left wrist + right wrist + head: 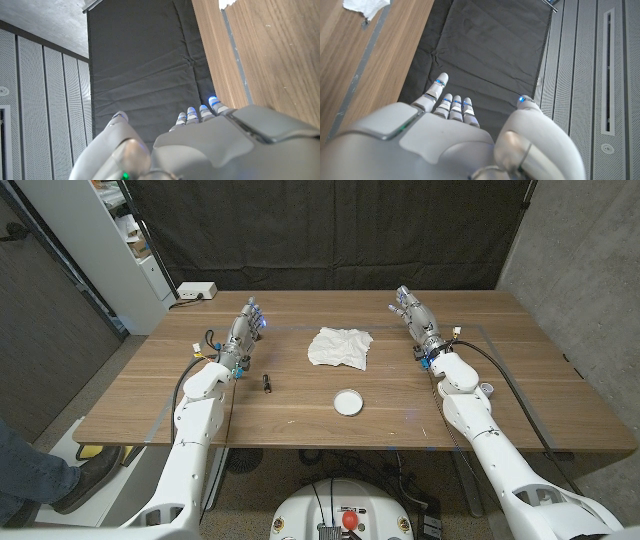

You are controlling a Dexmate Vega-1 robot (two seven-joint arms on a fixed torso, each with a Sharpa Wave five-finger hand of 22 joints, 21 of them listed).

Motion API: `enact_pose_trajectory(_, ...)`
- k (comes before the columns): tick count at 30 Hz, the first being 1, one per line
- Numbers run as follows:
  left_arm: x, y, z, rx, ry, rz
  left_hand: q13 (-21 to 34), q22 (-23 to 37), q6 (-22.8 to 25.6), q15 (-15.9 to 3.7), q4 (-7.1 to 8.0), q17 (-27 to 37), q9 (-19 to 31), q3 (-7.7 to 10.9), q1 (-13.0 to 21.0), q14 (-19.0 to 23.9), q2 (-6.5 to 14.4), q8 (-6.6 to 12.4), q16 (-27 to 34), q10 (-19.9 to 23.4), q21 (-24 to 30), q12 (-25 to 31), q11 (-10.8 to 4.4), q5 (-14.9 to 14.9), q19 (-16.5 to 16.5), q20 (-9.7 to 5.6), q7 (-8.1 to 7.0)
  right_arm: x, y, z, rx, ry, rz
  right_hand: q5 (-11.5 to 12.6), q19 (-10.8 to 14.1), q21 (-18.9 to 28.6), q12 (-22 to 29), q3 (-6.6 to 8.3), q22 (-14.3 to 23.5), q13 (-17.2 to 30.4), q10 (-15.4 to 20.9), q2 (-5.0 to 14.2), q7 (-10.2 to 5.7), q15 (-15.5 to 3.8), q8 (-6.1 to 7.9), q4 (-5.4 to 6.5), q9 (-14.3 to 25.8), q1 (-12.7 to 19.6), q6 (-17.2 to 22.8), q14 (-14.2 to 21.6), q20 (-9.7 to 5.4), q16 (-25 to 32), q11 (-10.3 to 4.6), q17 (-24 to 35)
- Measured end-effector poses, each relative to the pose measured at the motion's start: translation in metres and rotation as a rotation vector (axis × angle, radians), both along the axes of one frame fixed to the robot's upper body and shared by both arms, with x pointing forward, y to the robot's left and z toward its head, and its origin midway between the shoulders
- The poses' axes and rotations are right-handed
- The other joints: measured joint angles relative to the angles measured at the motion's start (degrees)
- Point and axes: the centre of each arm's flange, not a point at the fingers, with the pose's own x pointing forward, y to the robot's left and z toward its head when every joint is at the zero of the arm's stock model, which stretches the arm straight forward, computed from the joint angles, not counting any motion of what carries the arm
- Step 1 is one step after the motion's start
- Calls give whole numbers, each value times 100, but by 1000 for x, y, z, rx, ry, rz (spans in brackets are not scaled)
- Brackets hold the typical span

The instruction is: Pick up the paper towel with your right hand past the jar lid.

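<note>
- We see the left hand (247, 323) at the table's (150, 405) left side, fingers straight and apart, holding nothing.
- Near it, toward the middle, lies a small dark object (267, 383).
- The crumpled paper towel (340, 346) lies at the table's centre, between the two hands, apart from both.
- The white jar lid (348, 401) sits nearer the robot than the towel, well apart from it.
- We find the right hand (415, 317) right of the towel, fingers extended and spread, gripping nothing.
</note>
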Motion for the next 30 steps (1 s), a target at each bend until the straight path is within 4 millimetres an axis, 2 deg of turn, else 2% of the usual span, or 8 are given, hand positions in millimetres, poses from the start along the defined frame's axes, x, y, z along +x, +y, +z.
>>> enact_pose_trajectory(6,-1,0,0,1,-2,-2,0,0,31,0,0,0,0,0,0,0,0,0,0,0,0,0,0,0,0,0,13,-2,2,1,-9,-16,5,0,20,-22,0,7,0,0,44,29,0,31,0,-41,0,28,0,31,20,0,1,-26)
enact_pose_trajectory(15,-1,-1,0,1,-2,-6,-27,0,31,0,-25,0,0,-25,0,0,0,0,0,0,-43,0,0,-21,0,-1,13,-6,7,4,-29,-40,16,-1,50,-57,0,10,0,-1,71,30,-32,31,0,-43,1,88,32,30,-10,-1,10,-28)
enact_pose_trajectory(30,-1,-6,0,-2,-4,-19,-26,0,114,0,-24,-1,0,-25,22,0,23,0,0,1,-87,23,0,-42,-30,29,34,-11,14,12,-90,-87,2,-1,81,-106,-45,25,0,-2,102,60,-33,31,22,-57,-3,118,31,30,22,-1,41,-27)
